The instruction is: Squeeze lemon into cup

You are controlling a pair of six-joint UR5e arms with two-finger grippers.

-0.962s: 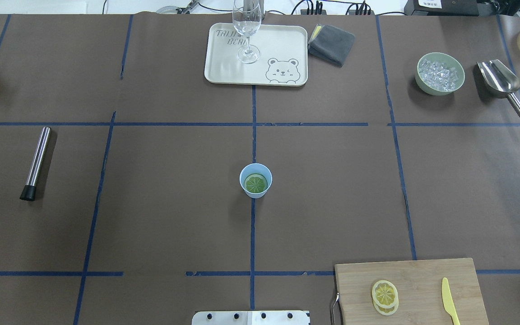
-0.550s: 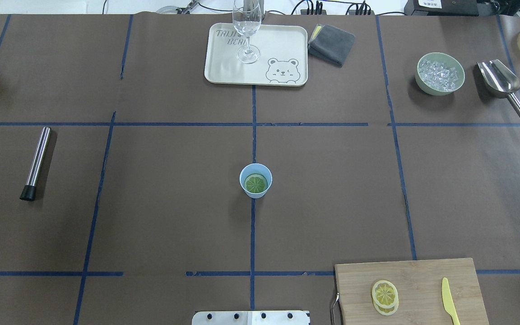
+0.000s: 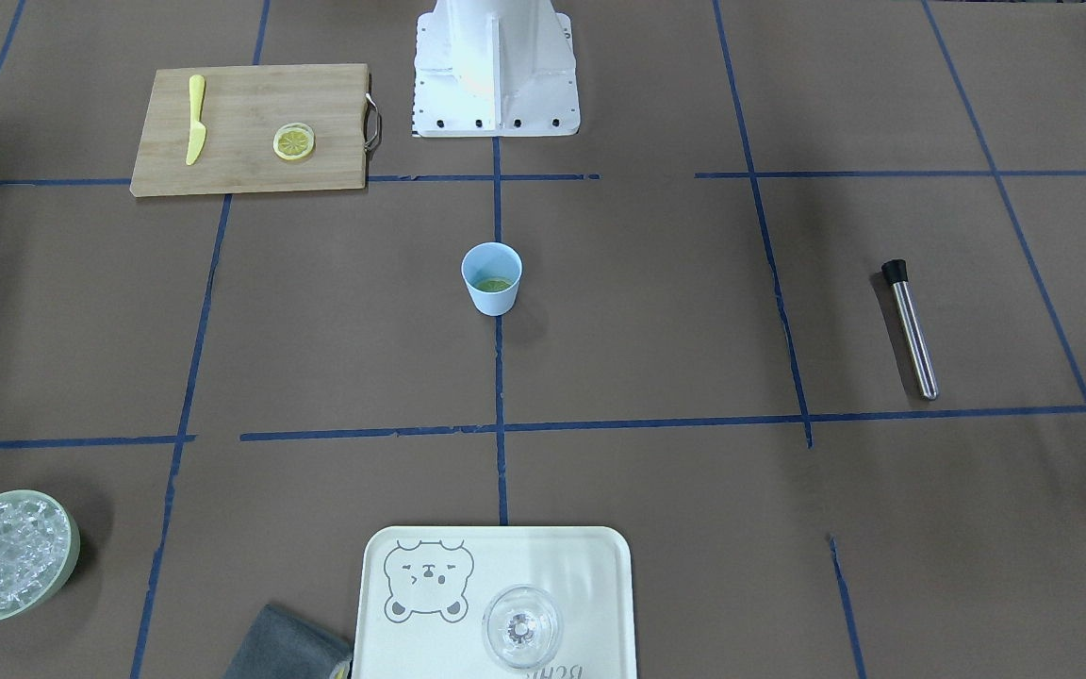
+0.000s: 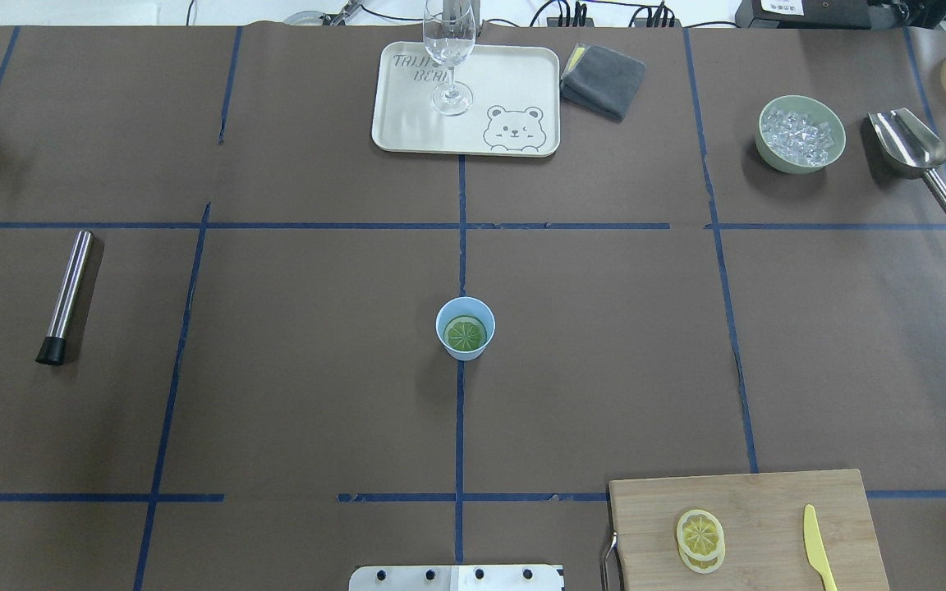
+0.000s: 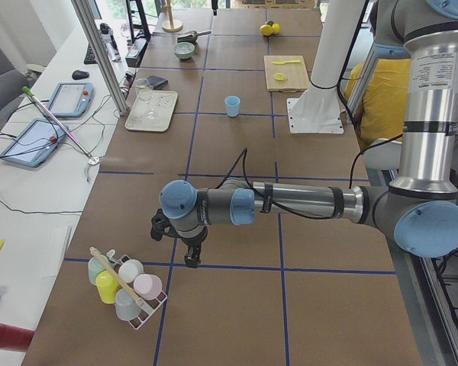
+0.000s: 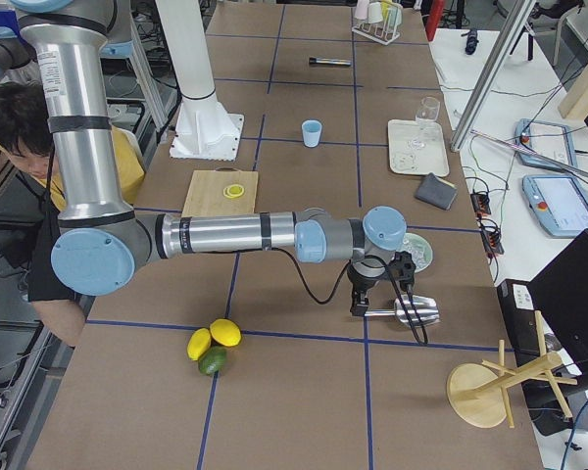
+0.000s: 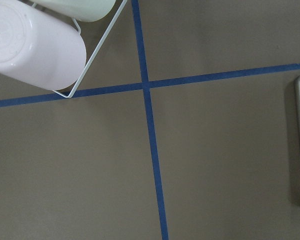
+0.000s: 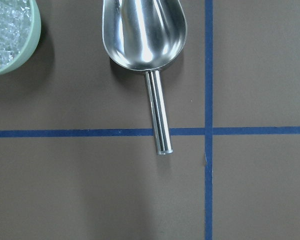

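Note:
The light-blue cup (image 4: 466, 328) stands upright at the table's centre, also in the front view (image 3: 491, 278). A green citrus slice (image 4: 465, 333) lies flat inside it. Two overlapping yellow lemon slices (image 4: 700, 532) lie on the wooden cutting board (image 4: 769, 501) at the near right. My left gripper (image 5: 191, 258) hangs over the table's far left end, beside a cup rack. My right gripper (image 6: 359, 305) hangs over the metal scoop's handle at the far right end. Both show only in side views, and both are open. Neither is near the cup or the lemon.
A yellow knife (image 4: 818, 546) lies on the board. A tray (image 4: 407, 115) with a wine glass (image 4: 450, 57), a grey cloth (image 4: 603, 80), a green bowl (image 4: 763, 123) of ice and a scoop (image 4: 908, 148) sit at the back. A steel muddler (image 4: 66, 295) lies left.

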